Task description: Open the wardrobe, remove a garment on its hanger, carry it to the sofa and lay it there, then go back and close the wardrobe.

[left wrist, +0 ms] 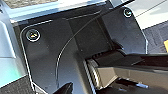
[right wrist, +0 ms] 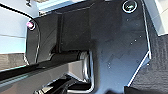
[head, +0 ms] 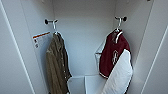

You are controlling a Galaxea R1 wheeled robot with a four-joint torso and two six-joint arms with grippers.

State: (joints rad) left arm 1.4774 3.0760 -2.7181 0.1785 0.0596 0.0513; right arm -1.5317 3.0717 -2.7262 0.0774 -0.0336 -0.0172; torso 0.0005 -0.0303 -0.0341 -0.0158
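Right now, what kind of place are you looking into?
It looks like the inside of an open white wardrobe. A maroon jacket with white sleeves hangs from a hanger on one side wall, and an olive-brown garment hangs from a hook on the other.

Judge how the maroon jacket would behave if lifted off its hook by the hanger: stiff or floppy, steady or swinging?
Probably floppy: the jacket hangs in soft folds, and its white sleeve droops loose. It would likely swing, since it hangs from the hanger at one hook only. The puffy sleeve suggests some bulk, so it may brush the wardrobe wall.
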